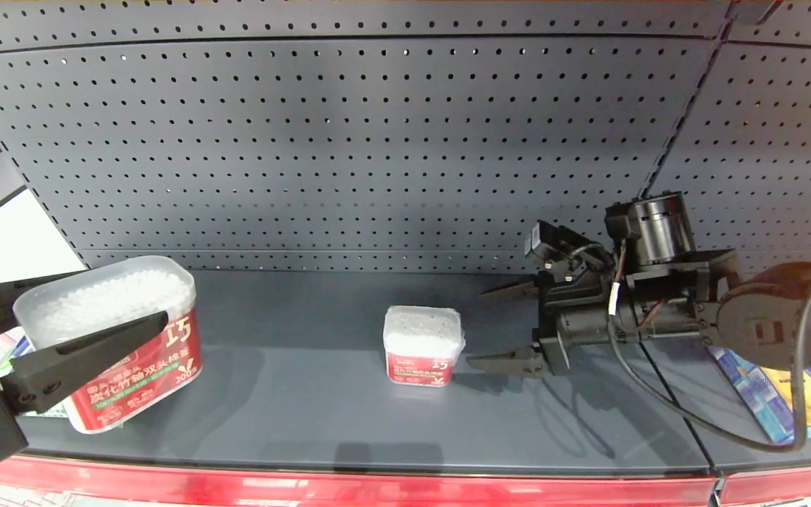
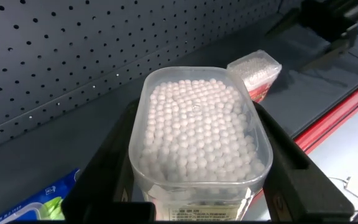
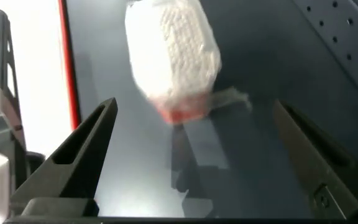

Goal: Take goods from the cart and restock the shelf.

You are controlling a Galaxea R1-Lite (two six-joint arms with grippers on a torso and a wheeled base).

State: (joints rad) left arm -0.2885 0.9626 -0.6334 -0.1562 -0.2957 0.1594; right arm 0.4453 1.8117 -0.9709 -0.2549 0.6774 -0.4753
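Clamped between the left gripper's [image 1: 113, 303] black jaws over the grey metal shelf's [image 1: 307, 401] left front sits a rounded clear plastic tub [image 2: 197, 124] packed with white cotton-swab tips, red label below, while a matching tub [image 1: 423, 345] stands mid-shelf, apparently just clear of the right gripper's [image 1: 476, 329] wide-spread pointed jaws.

A shop: a grey retail shelf [image 1: 307, 408] with a perforated back panel [image 1: 349, 141], a red strip [image 1: 307, 486] along its edge, a labelled swab box [image 1: 422, 345] and a printed packet [image 1: 786, 394]
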